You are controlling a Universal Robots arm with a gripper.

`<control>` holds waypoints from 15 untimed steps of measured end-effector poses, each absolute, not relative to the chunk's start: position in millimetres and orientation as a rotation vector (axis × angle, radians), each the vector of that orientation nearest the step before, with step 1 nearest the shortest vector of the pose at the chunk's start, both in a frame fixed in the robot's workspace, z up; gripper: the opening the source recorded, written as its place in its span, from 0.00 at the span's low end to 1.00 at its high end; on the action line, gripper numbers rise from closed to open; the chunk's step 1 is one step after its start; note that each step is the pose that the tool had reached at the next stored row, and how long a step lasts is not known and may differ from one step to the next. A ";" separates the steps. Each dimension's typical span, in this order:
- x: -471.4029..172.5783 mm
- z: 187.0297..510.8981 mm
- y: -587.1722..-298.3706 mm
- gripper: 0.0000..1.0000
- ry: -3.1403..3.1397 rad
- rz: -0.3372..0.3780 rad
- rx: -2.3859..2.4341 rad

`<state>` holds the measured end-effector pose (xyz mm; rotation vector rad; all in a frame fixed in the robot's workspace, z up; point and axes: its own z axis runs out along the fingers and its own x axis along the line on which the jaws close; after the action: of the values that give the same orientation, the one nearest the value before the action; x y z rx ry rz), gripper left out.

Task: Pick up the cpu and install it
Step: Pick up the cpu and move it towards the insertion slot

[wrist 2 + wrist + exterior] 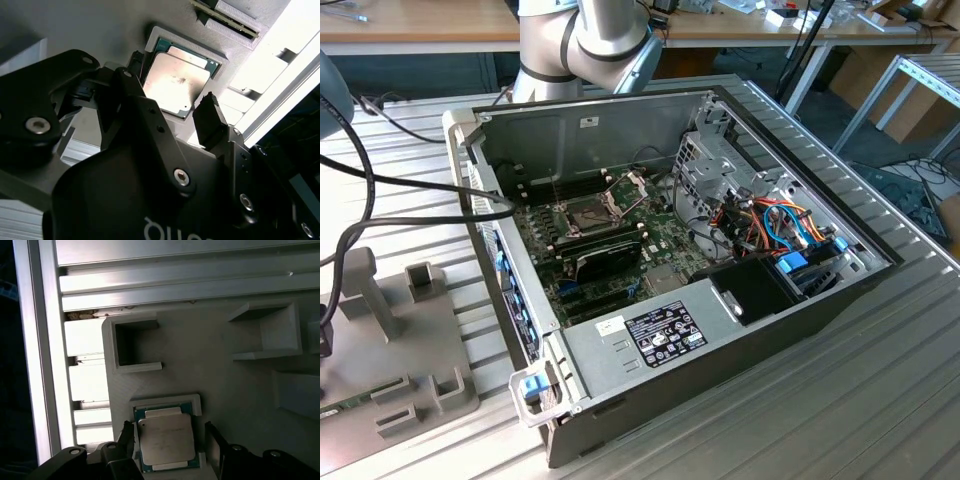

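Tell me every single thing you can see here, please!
cpu: one, silver-grey, lying in the holder's recess
holder: one, pale grey, on the table
computer case: one, grey, open, on the table
motherboard: one, dark green, inside the case
expansion card: one, black, on the motherboard
power supply: one, grey, in the case
cables: several, orange and blue, in the case
table: one, silver, slatted
robot arm: one, grey, beyond the case
jaws: two, black, open, one either side of the cpu
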<state>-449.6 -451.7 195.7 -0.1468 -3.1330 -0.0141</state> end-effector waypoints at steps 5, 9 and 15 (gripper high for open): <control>-449.6 194.8 -451.7 0.67 -3.136 -0.013 -0.070; -449.7 194.0 -451.7 0.67 -3.136 -0.010 -0.008; -449.6 193.5 -451.7 0.67 -3.136 -0.003 0.011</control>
<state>-449.6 -451.7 193.5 0.0107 -3.1362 -0.0028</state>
